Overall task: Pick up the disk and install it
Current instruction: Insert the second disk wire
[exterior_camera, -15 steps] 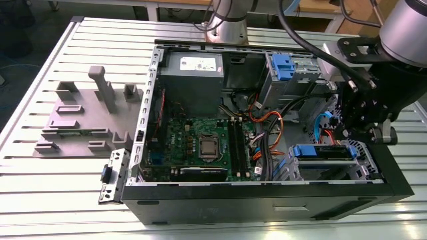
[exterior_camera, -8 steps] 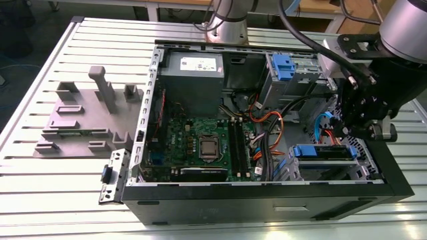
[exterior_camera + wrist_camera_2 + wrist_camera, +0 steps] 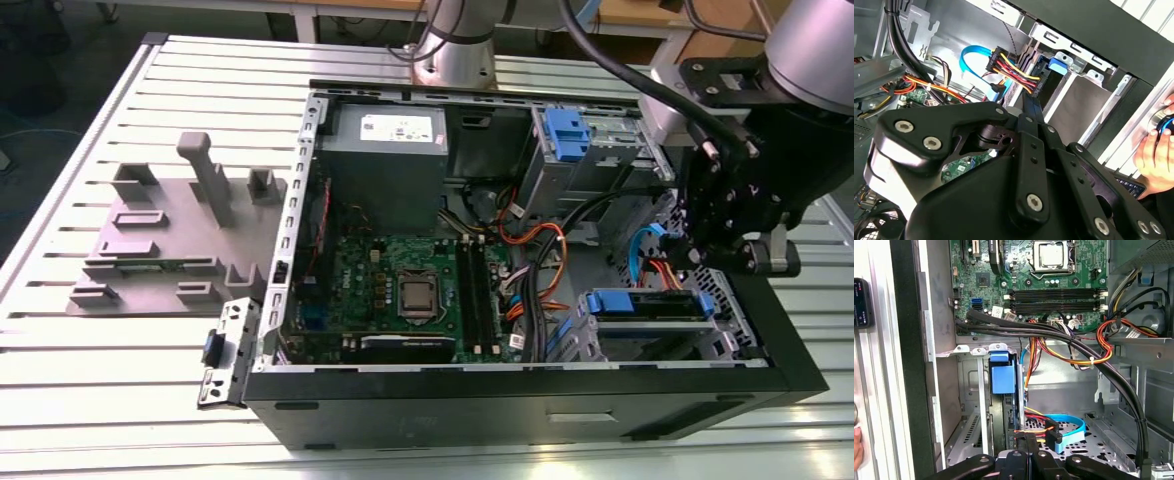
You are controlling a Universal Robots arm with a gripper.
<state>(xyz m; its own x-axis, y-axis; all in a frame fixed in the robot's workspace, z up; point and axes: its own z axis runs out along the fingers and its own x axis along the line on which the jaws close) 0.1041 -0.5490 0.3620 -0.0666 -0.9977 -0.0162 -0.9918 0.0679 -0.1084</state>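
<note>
we judge the install step nearly finished: the disk (image 3: 650, 306), a flat drive edged by its blue plastic rail, sits in the lower bay of the open black computer case (image 3: 534, 400), just below and ahead of our gripper (image 3: 721, 255). in the first wrist view the disk (image 3: 1003, 372) stands edge-on in the metal bay just ahead of the gripper's black linkage, and the gripper is shut. any next move calls for care around the orange and blue cables (image 3: 1064, 427) close by.
</note>
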